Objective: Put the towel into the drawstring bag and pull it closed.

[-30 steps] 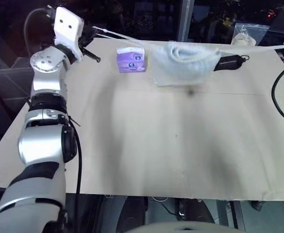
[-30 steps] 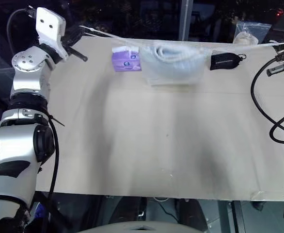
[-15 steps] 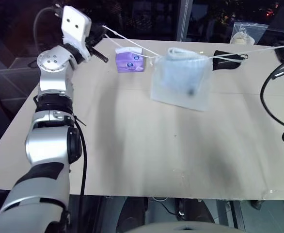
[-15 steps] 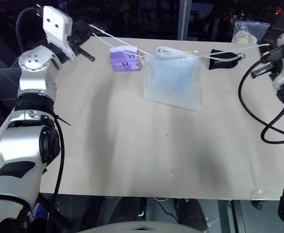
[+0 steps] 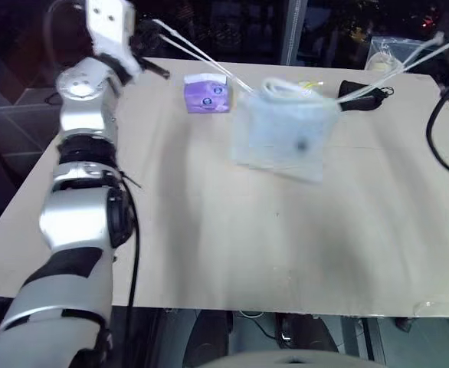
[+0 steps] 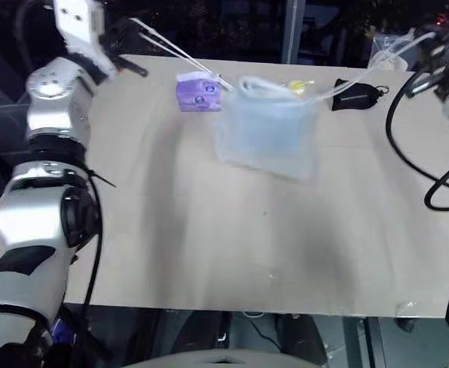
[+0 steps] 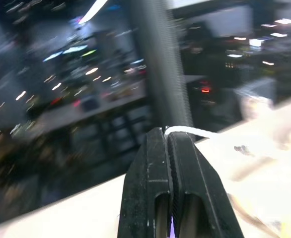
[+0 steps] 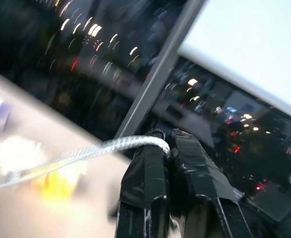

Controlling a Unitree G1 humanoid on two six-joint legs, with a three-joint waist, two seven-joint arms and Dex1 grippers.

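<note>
The drawstring bag (image 6: 286, 162), translucent white, hangs over the back middle of the table with its mouth gathered. The light-blue towel (image 5: 274, 130) shows through its fabric, inside it. One white cord (image 5: 201, 54) runs taut from the mouth up to my left gripper (image 7: 166, 135), which is shut on the cord's end. The other cord (image 5: 393, 65) rises to the right to my right gripper (image 8: 165, 140), also shut on it. I cannot tell whether the bag's bottom edge touches the table.
A purple tissue pack (image 5: 207, 93) stands left of the bag. A small black pouch (image 5: 362, 98) lies behind it on the right. A clear plastic bag (image 5: 381, 54) sits at the back edge. A black cable (image 5: 439, 146) loops at the table's (image 5: 247, 245) right side.
Both grippers have risen with the cords, the right one also moving inward. The bag was already hanging between the taut cords.
</note>
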